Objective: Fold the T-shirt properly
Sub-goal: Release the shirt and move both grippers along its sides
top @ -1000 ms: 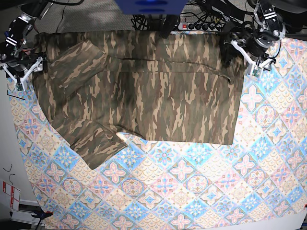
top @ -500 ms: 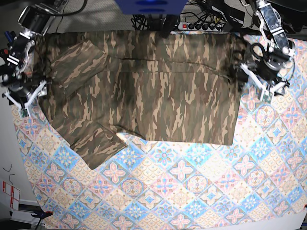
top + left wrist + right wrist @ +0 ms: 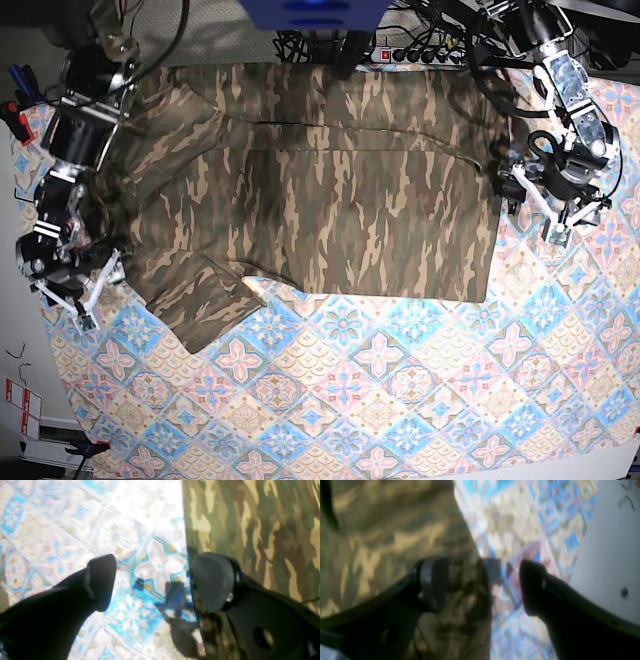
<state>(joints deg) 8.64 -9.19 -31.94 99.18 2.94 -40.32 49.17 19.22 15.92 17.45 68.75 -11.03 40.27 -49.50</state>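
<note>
Both grippers hang spread and empty, each straddling a side edge of the T-shirt (image 3: 300, 180), which lies flat on the tablecloth (image 3: 420, 390) with its long axis running across the table. At the left gripper (image 3: 152, 580) the edge passes under the right-hand finger, cloth beyond it and bare tablecloth between the fingers; at the right gripper (image 3: 483, 587) the edge falls between the fingers, cloth under the left-hand one. Farther out, neither arm looks clearly nearer its edge, so a paired pinch seems likely.
</note>
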